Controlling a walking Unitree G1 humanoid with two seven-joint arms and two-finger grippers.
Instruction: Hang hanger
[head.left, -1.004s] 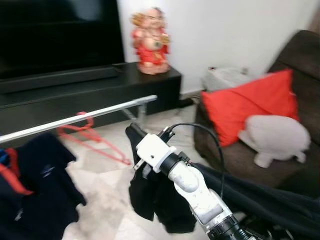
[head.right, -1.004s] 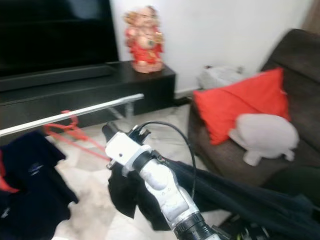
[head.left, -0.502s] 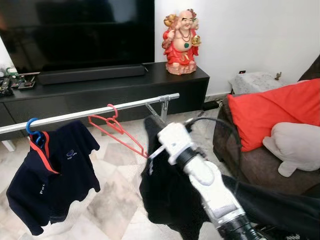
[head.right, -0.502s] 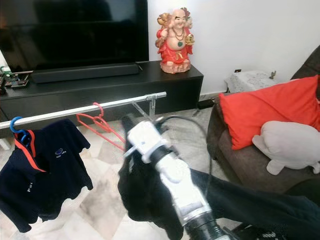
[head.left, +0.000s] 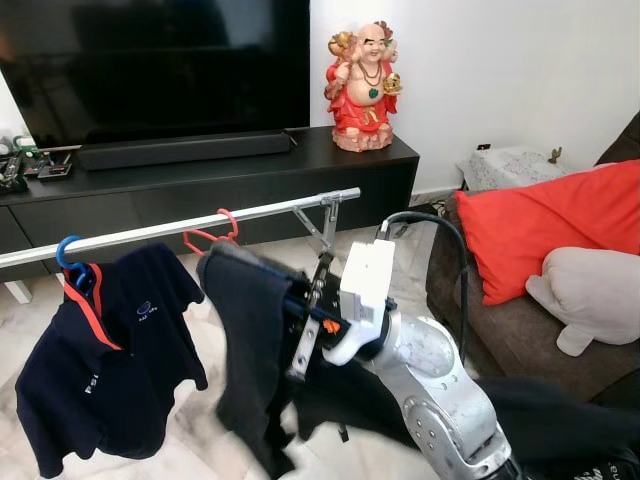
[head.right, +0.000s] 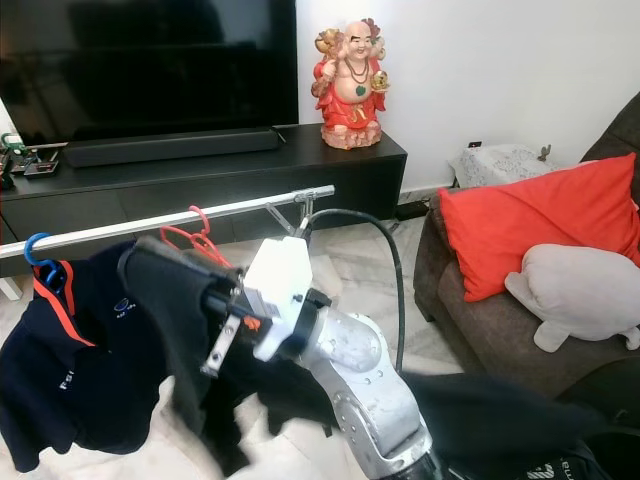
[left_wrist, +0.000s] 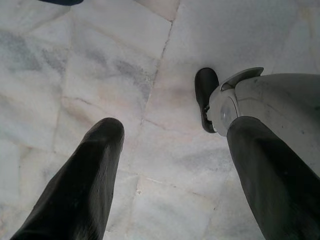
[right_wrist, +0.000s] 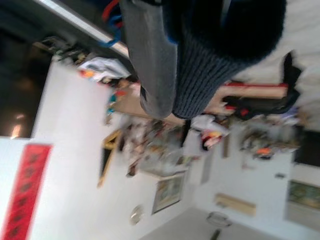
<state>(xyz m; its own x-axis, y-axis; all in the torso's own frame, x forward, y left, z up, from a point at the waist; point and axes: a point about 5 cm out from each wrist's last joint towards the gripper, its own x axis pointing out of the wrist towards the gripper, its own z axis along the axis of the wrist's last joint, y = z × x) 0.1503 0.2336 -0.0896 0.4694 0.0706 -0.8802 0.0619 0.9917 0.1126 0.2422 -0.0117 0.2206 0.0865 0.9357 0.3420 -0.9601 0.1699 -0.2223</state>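
1. Right gripper (head.left: 300, 335) raised in front of the rail (head.left: 180, 227), fingers pinched on a dark garment (head.left: 250, 350) that drapes down from them; any hanger inside that cloth hidden, cannot tell.
2. Garment held just beside the navy shirt (head.left: 100, 350), below rail height and nearer the camera than the rail.
3. Navy shirt with red collar trim hanging from the rail on a blue hanger (head.left: 68, 262), toward the rail's left end.
4. Red hanger (head.left: 212, 235) hooked on the rail, bare, mostly hidden behind the held garment.
5. Rail running from the left edge to a bracket (head.left: 325, 205) near the middle, in front of a black TV cabinet (head.left: 200, 185).
6. On the cabinet: soundbar (head.left: 180, 148), red figurine (head.left: 362, 85) at the right end, small clutter at the far left; TV (head.left: 150, 60) behind.
7. Brown sofa (head.left: 500, 330) on the right holding a red cushion (head.left: 540, 220) and a pale plush toy (head.left: 590, 290).
8. Left gripper (left_wrist: 165, 170) hanging over marble floor (left_wrist: 75, 65), fingers spread apart, nothing between them; robot's foot (left_wrist: 206, 97) close by.
9. Right wrist view blurred: grey and dark knit fabric (right_wrist: 200, 55) close to the lens.
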